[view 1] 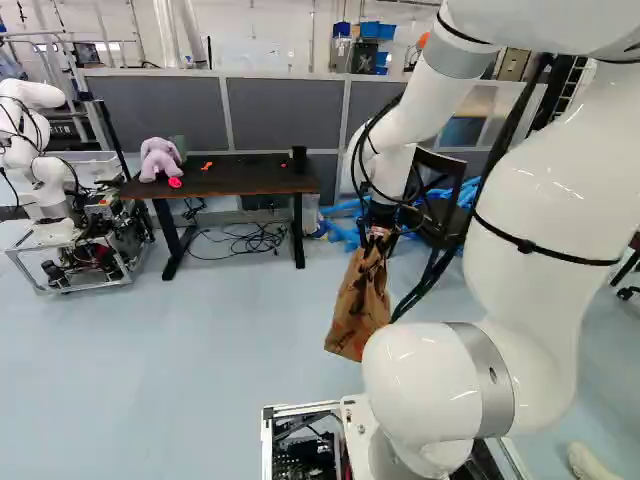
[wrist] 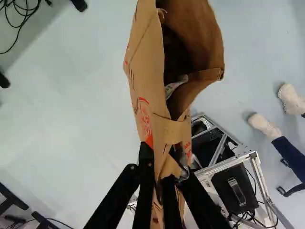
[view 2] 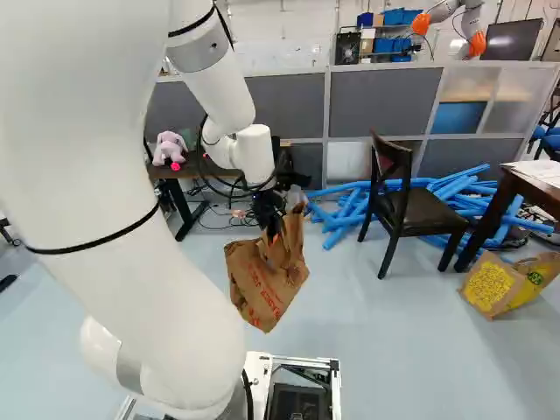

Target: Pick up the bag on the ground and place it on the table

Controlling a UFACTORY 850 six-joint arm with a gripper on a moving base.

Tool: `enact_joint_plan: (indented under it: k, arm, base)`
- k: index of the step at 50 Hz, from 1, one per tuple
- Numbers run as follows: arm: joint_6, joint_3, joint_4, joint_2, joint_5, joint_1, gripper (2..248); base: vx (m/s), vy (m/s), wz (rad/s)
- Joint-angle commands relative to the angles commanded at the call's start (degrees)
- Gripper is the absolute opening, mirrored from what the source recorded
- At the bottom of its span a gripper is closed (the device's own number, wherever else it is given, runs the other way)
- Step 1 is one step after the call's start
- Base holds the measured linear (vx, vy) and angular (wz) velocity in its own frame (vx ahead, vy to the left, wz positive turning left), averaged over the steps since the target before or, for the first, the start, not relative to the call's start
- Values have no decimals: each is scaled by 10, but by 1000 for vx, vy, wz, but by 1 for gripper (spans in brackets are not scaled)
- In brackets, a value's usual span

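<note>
The brown paper bag with red print (view 1: 358, 308) hung in the air, nearer the robot than the dark-topped table with black legs (view 1: 235, 181) and off toward that table's right end in the left base view. The black fingers (wrist: 146, 174) were closed on a folded strip of its paper near the rim, one on each side. Its mouth gaped, with something pale (wrist: 175, 87) showing inside, and the body leaned rather than hanging plumb.

The step in hand looked to be the carry, assuming this table was the one meant. Doing it well called for raising the bag until its bottom stood higher than the tabletop, then bringing it over slowly, since a load held by one strip could swing, tear or spill. The base would probably have to drive closer to the table, clear of the loose black cables (view 1: 258, 238) under it and the dark wooden chair (view 2: 407, 197) beyond its right end.

The best landing spot seemed the middle of the tabletop, between the lilac plush toy (view 1: 160, 158) and the black cylinder (view 1: 299, 158), with the bottom settled flat before the fingers let go.
</note>
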State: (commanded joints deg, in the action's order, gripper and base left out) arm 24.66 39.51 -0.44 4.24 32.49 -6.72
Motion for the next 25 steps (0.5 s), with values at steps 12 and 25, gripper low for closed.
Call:
enact_joint_plan:
  k: [12,25]
  arm:
    - [0,16,11,-12,32,3,21]
    - [0,34,22,-24,71,6,21]
  base:
    - [0,0,0]
    - [0,0,0]
